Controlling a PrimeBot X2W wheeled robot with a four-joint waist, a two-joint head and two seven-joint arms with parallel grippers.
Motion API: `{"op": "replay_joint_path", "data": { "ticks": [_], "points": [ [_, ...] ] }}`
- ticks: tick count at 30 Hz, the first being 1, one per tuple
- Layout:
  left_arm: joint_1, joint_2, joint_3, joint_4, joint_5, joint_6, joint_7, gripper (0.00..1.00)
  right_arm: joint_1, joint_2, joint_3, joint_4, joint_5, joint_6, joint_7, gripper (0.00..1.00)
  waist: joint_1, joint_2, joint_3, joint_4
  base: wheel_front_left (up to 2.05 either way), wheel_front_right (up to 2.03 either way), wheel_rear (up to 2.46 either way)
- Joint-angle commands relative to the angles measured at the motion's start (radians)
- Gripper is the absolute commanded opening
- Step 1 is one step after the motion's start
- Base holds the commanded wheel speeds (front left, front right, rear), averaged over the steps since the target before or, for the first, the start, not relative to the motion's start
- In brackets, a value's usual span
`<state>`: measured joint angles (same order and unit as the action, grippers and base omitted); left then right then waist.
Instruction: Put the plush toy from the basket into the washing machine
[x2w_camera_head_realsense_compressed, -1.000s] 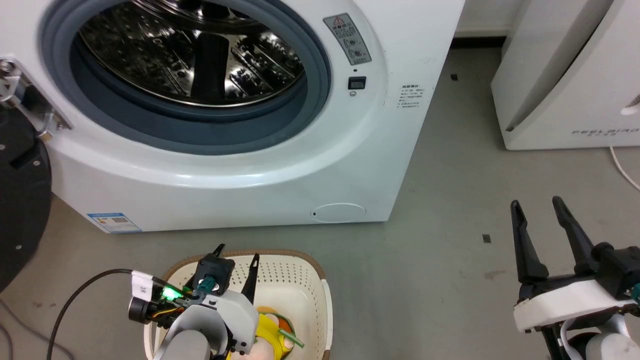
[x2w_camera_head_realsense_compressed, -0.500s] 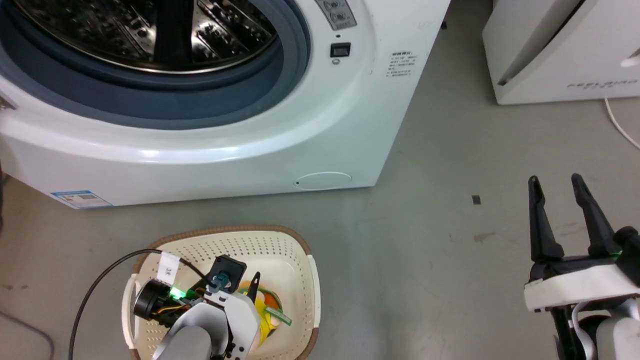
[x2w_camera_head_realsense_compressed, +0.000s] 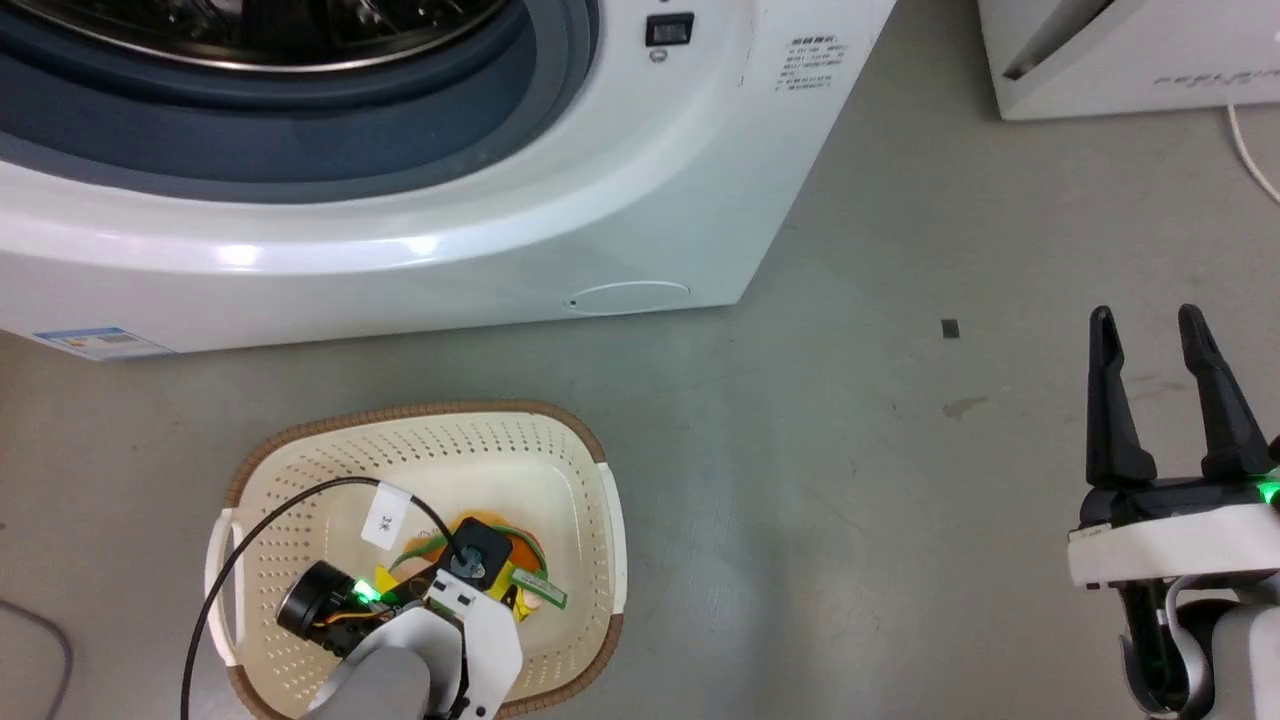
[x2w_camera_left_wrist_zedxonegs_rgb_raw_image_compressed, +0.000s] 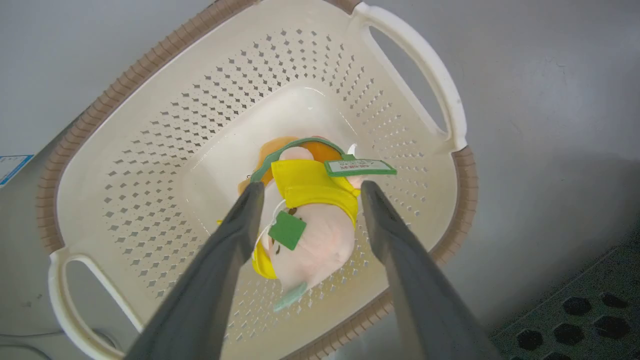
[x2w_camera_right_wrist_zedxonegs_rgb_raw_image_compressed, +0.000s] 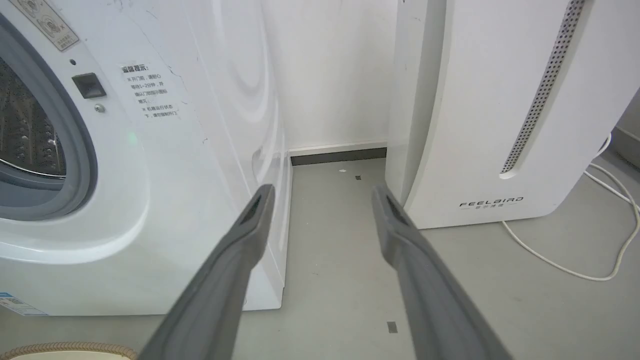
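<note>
The plush toy (x2w_camera_left_wrist_zedxonegs_rgb_raw_image_compressed: 310, 225) lies on the floor of the basket (x2w_camera_left_wrist_zedxonegs_rgb_raw_image_compressed: 150, 55), yellow part and pale peach face up, with orange and a green stripe behind and a green-white tag (x2w_camera_left_wrist_zedxonegs_rgb_raw_image_compressed: 360, 167). My left gripper (x2w_camera_left_wrist_zedxonegs_rgb_raw_image_compressed: 311, 186) is open, its two fingers reaching down into the basket on either side of the toy. Seen from the head, my left wrist covers most of the toy (x2w_camera_head_realsense_compressed: 525, 552) inside the basket (x2w_camera_head_realsense_compressed: 420, 412). The washing machine (x2w_camera_head_realsense_compressed: 500, 250) stands behind it, porthole open. My right gripper (x2w_camera_head_realsense_compressed: 1144, 314) is open and empty over the floor at the right.
The white FEELBIRD appliance (x2w_camera_right_wrist_zedxonegs_rgb_raw_image_compressed: 500, 125) stands right of the washing machine (x2w_camera_right_wrist_zedxonegs_rgb_raw_image_compressed: 190, 150), with a gap of grey floor between them. A white cable (x2w_camera_right_wrist_zedxonegs_rgb_raw_image_compressed: 575, 260) trails on the floor beside it. My left arm's black cable (x2w_camera_head_realsense_compressed: 215, 610) loops over the basket's left rim.
The head camera has tilted down, so the washer slid up the picture. My left gripper has gone down into the basket around the toy. The right gripper stays open.
</note>
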<state>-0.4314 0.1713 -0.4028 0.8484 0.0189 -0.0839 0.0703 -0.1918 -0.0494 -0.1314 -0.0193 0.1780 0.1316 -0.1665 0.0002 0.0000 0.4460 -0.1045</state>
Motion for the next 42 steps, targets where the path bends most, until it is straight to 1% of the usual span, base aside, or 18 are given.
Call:
{"op": "replay_joint_path", "data": {
  "ticks": [1, 8, 14, 19, 24, 25, 30, 41, 42],
  "points": [
    [-0.035, 0.009, -0.023, 0.031, -0.009, -0.006, 0.008, 1.0, -0.022, -0.001, -0.007, -0.007, 0.013, -0.001, -0.012, 1.0, -0.0002, 0.0, 0.024, -0.006, 0.0, 0.0, 0.0],
    [-0.092, 0.037, -0.097, 0.103, -0.047, -0.013, 0.061, 1.0, -0.048, -0.001, -0.021, -0.015, 0.03, -0.001, -0.026, 1.0, -0.0002, 0.0, 0.091, -0.023, 0.0, 0.0, 0.0],
    [-0.157, 0.074, -0.13, 0.165, -0.07, -0.019, 0.08, 1.0, -0.078, -0.001, -0.035, -0.024, 0.047, -0.001, -0.039, 1.0, -0.0002, 0.0, 0.165, -0.035, 0.0, 0.0, 0.0],
    [-0.205, 0.087, -0.162, 0.216, -0.082, -0.024, 0.108, 1.0, -0.105, -0.001, -0.045, -0.03, 0.062, -0.001, -0.049, 1.0, -0.0002, 0.0, 0.221, -0.043, 0.0, 0.0, 0.0],
    [-0.242, 0.097, -0.19, 0.257, -0.09, -0.028, 0.112, 1.0, -0.128, -0.001, -0.052, -0.034, 0.073, -0.001, -0.058, 1.0, -0.0002, 0.0, 0.268, -0.05, 0.0, 0.0, 0.0],
    [-0.263, 0.103, -0.202, 0.277, -0.095, -0.03, 0.108, 1.0, -0.139, -0.001, -0.058, -0.036, 0.079, -0.001, -0.062, 1.0, -0.0002, 0.0, 0.292, -0.053, 0.0, 0.0, 0.0],
    [-0.313, 0.114, -0.222, 0.329, -0.113, -0.017, 0.094, 1.0, -0.165, -0.001, -0.071, -0.037, 0.093, -0.001, -0.072, 1.0, -0.0002, 0.0, 0.345, -0.058, 0.0, 0.0, 0.0],
    [-0.388, 0.141, -0.291, 0.432, -0.135, -0.027, 0.115, 1.0, -0.212, -0.001, -0.093, -0.034, 0.125, -0.001, -0.093, 1.0, -0.0002, 0.0, 0.42, -0.076, 0.0, 0.0, 0.0],
    [-0.394, 0.142, -0.297, 0.442, -0.139, -0.029, 0.117, 0.48, -0.216, -0.001, -0.095, -0.034, 0.128, -0.001, -0.095, 1.0, -0.0002, 0.0, 0.426, -0.078, 0.0, 0.0, 0.0]
  ]
}}
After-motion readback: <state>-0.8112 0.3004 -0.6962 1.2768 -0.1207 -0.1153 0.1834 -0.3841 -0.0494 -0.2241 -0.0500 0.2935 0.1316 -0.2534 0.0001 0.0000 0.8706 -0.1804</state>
